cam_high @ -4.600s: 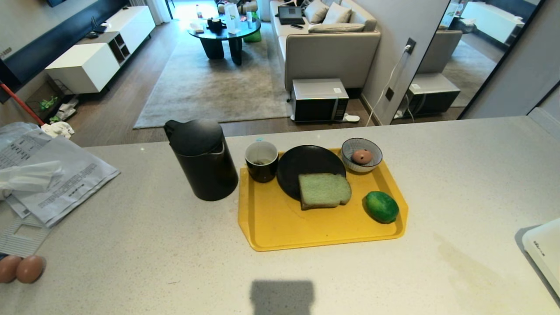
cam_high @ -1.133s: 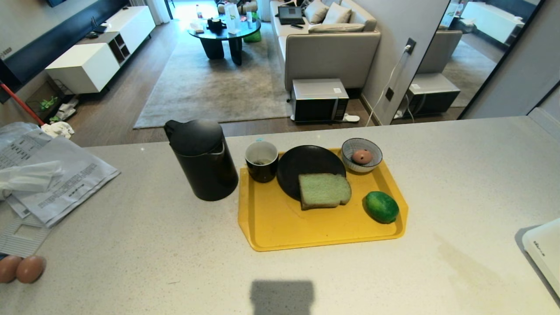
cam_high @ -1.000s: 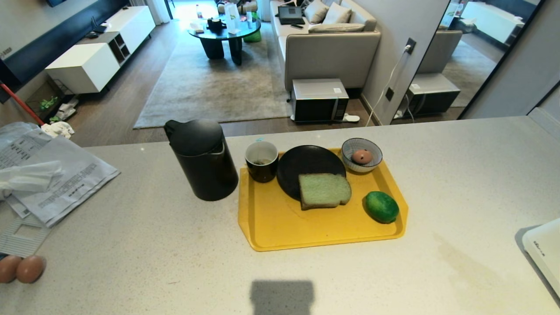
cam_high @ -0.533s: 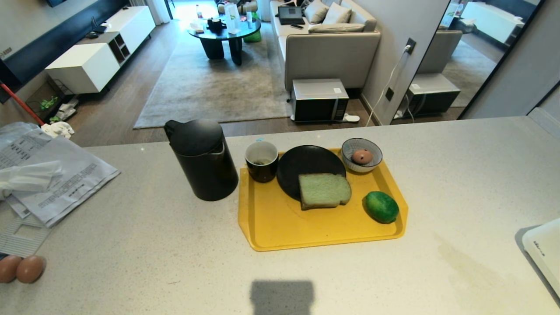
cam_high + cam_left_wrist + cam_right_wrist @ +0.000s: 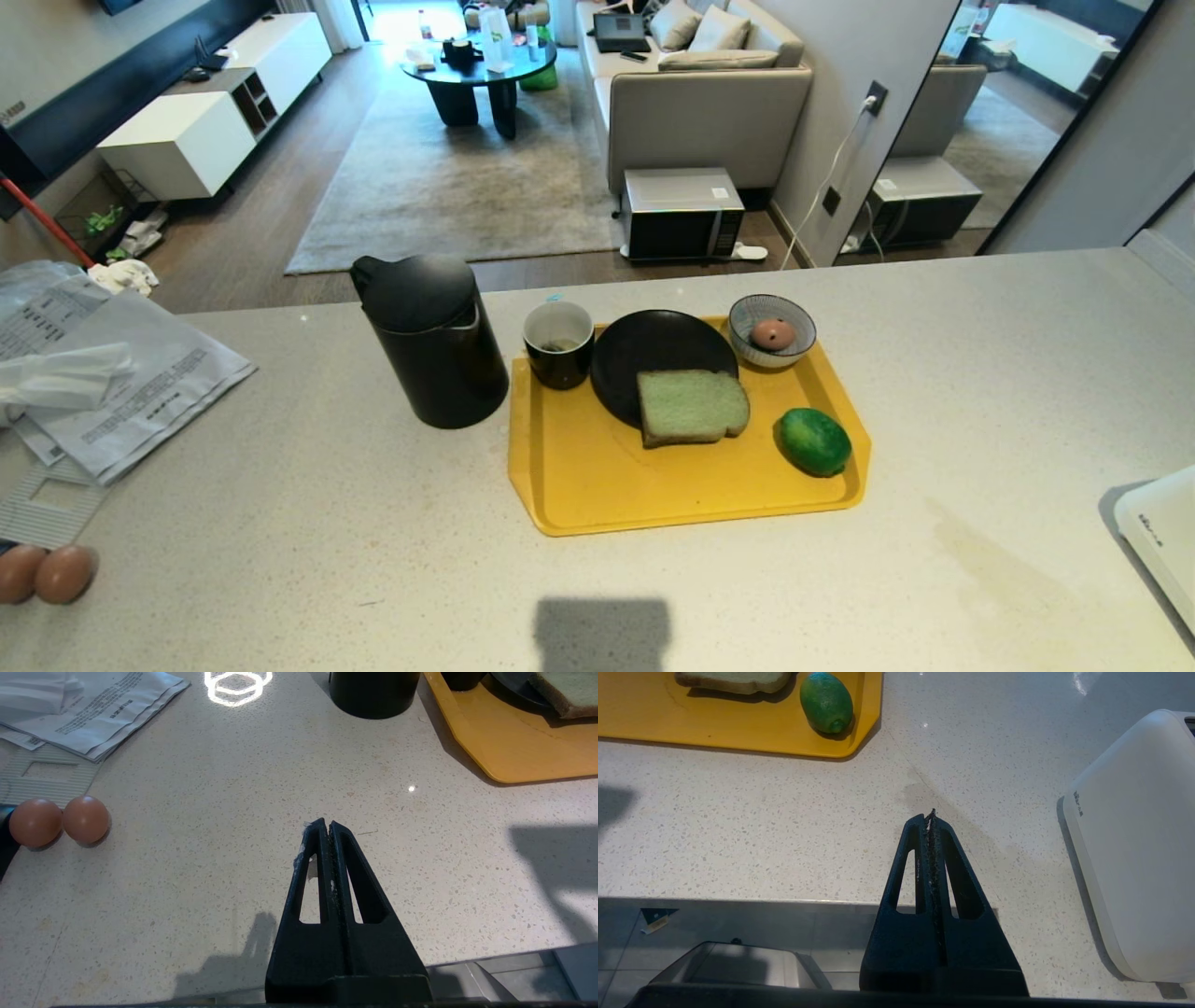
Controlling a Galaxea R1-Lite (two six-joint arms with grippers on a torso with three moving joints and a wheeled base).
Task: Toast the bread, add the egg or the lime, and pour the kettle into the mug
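The pale green bread [image 5: 693,406] lies half on a black plate [image 5: 653,350] on the yellow tray [image 5: 597,485]. The dark green lime [image 5: 815,441] sits on the tray's right side. A brown egg [image 5: 772,333] rests in a blue-striped bowl [image 5: 792,358]. The black mug [image 5: 558,345] stands at the tray's back left, with the tall black kettle [image 5: 429,341] just left of it on the counter. Neither arm shows in the head view. My left gripper [image 5: 328,825] is shut and empty over the near counter edge. My right gripper [image 5: 930,816] is likewise shut and empty, nearer than the tray.
A white toaster [image 5: 1158,546] sits at the counter's right edge, also in the right wrist view as the toaster [image 5: 1134,849]. Two brown eggs [image 5: 42,572] lie at the near left, with papers and plastic bags [image 5: 103,373] behind them. The counter drops off beyond the kettle.
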